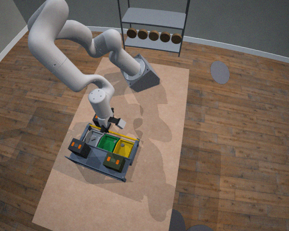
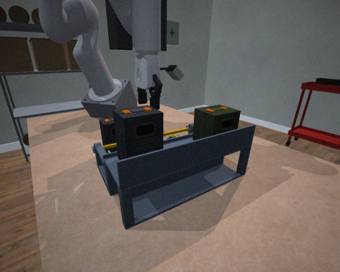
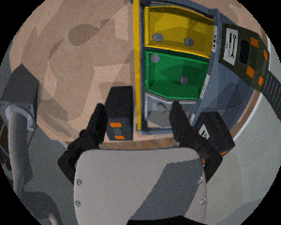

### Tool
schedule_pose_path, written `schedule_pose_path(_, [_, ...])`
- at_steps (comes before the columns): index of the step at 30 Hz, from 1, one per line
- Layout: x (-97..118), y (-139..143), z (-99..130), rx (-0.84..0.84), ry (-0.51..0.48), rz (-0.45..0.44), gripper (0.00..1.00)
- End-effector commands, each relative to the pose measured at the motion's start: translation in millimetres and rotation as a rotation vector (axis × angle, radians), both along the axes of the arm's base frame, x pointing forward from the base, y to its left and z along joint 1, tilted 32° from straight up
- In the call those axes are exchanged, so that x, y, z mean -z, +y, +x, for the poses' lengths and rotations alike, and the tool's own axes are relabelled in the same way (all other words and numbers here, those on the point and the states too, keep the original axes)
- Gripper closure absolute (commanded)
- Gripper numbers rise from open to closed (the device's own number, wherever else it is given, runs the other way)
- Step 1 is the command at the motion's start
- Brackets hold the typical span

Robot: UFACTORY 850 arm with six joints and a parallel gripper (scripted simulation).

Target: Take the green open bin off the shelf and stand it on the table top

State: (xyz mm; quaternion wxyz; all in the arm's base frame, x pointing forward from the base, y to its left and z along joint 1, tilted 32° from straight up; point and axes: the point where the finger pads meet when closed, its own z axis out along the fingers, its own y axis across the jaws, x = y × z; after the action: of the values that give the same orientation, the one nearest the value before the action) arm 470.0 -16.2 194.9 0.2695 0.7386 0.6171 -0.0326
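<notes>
The green open bin (image 1: 107, 144) (image 3: 169, 70) sits in the shelf (image 1: 96, 160) (image 2: 187, 154) between the yellow bin (image 1: 126, 149) (image 3: 178, 23) and the grey bin (image 1: 89, 143) (image 3: 152, 105). Small grey round parts show in the green and yellow bins, and a grey part in the grey bin. In the exterior view the bins are mostly hidden. My gripper (image 2: 148, 101) (image 3: 138, 110) is open and empty, pointing down above the shelf's front, near the grey bin's end. The green bin is off to one side of the fingers.
A yellow rail (image 1: 125, 136) (image 2: 175, 131) (image 3: 138, 70) runs along the shelf's front. A black case (image 1: 78, 148) (image 2: 139, 134) and a dark green case (image 1: 113, 162) (image 2: 217, 123) stand on top. Another black case (image 2: 107, 132) (image 3: 119, 110) stands before the rail, near the grey bin's end.
</notes>
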Motion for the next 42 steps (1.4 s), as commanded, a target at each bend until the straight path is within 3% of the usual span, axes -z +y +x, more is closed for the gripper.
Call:
schedule_pose_path(1, [21.7, -11.2, 7.6, -0.001, -0.001, 0.000, 0.00])
schedule_pose_path(3, [36.8, -19.0, 12.6, -0.001, -0.001, -0.001, 0.00])
schedule_pose_path(42, [24.2, -12.5, 8.3, -0.001, -0.001, -0.001, 0.00])
